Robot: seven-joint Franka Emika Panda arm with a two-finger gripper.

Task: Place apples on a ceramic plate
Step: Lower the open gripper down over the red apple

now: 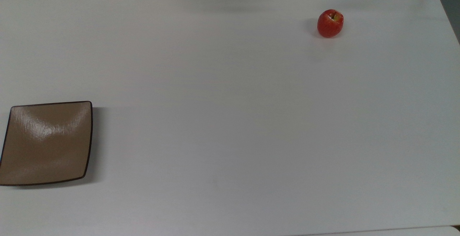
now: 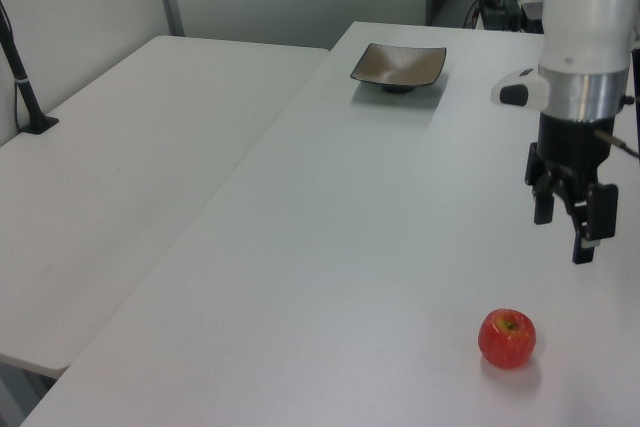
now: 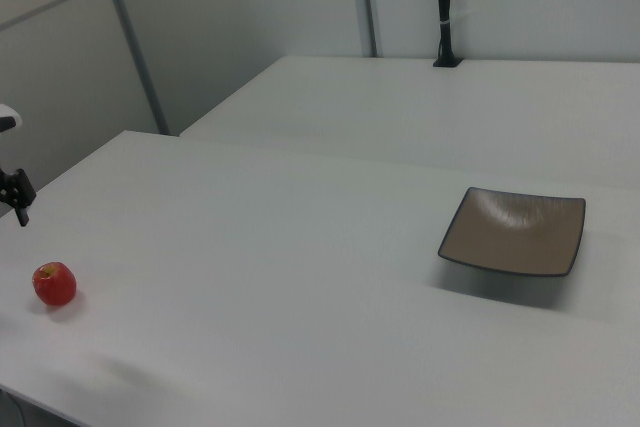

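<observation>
The apple (image 2: 507,338) is seen resting on the white tabletop (image 2: 330,247), untouched, well apart from the ceramic plate (image 2: 398,66) at the far end in the left view. The end effector (image 2: 568,230) is held above and just beyond the fruit, its fingers spread with nothing between them. A slip is judged possible here: the apple is round and smooth, so an off-centre closure could send it rolling away. A long carry to the ceramic plate is also called for, where a weak hold could be lost. In the top view the apple (image 1: 330,23) and plate (image 1: 46,143) are laid out in plan, while height is given by the left view.
</observation>
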